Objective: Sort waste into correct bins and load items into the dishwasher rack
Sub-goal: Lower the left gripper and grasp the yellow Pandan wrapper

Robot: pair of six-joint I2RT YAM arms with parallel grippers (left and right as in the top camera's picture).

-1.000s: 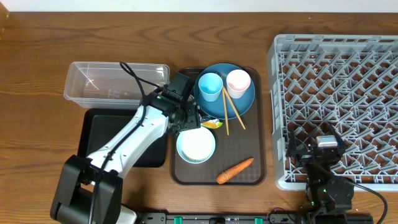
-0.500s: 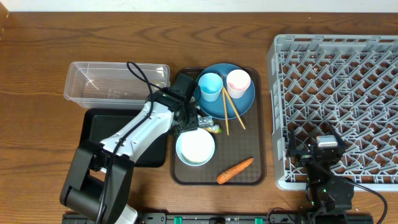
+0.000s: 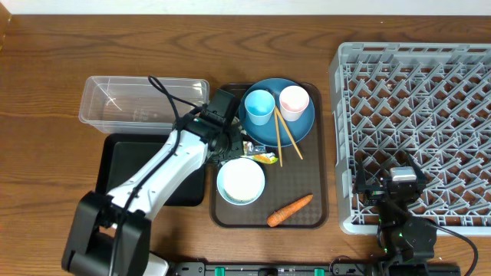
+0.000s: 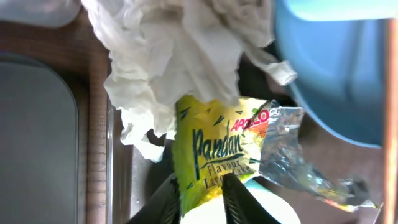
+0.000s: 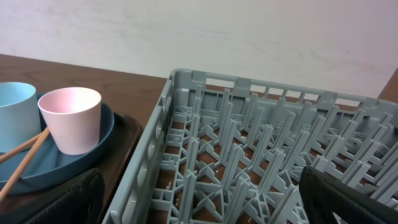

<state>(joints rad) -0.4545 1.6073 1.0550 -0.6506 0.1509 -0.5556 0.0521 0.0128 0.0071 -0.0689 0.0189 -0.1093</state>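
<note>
The yellow-green wrapper [image 4: 217, 149] lies on the brown tray between the blue plate [image 3: 299, 126] and the white bowl [image 3: 242, 181]. My left gripper [image 4: 200, 193] is still partly open at its lower edge, with a gap between the fingers. Crumpled white paper [image 4: 180, 50] lies just beyond the wrapper; the overhead view hides it under my left gripper [image 3: 244, 149]. The orange carrot [image 3: 290, 209] rests at the tray's front. A light blue cup [image 3: 259, 106], a pink cup [image 3: 294, 100] and the chopsticks [image 3: 288, 134] sit on the plate. My right gripper [image 5: 199, 199] stands open over the front left corner of the grey rack [image 3: 418, 123].
The clear tub [image 3: 123, 103] stands at the back left, with the black tray [image 3: 126, 157] in front of it under my left arm. The brown serving tray [image 3: 307, 176] holds the dishes. The rack fills the right side.
My left jaws have narrowed onto the wrapper, which has shifted slightly. The left arm swung a little and came back. The right arm has not moved.
</note>
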